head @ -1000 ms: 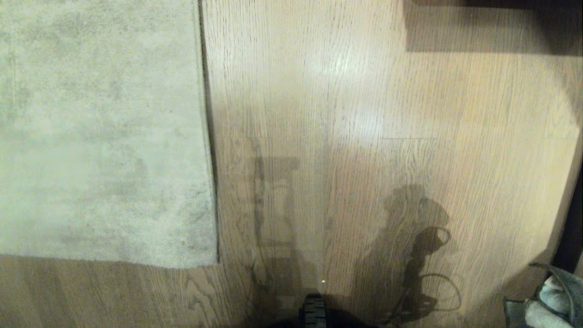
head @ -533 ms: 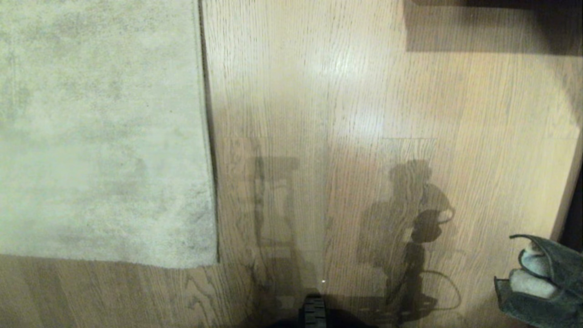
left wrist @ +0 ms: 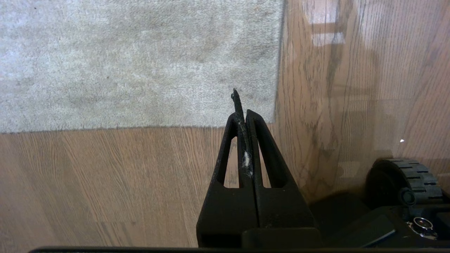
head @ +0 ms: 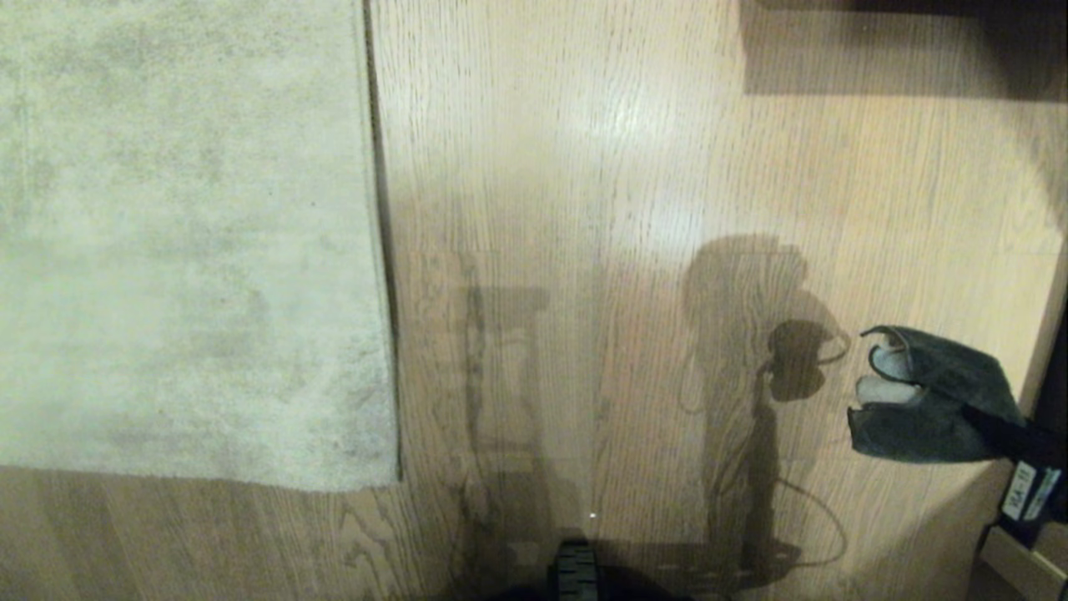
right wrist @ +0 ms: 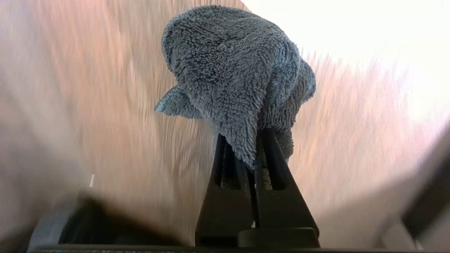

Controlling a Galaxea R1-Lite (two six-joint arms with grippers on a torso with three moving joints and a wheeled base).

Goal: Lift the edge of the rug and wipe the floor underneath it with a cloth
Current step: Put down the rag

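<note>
The right gripper (right wrist: 255,140) clamps a bunched, fluffy grey cloth (right wrist: 235,80) above glossy wood-grain floor (head: 634,167). The left gripper (left wrist: 242,114), fingers pressed together and empty, hovers just short of the mottled short-pile rug edge (left wrist: 276,88) and its square corner.

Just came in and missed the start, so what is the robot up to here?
The right claw is shut on a grey cloth and carries it above the wood floor, at the right of the head view. The rug edge lies flat, not yet lifted. The left claw is shut and empty, near the rug's corner.
</note>
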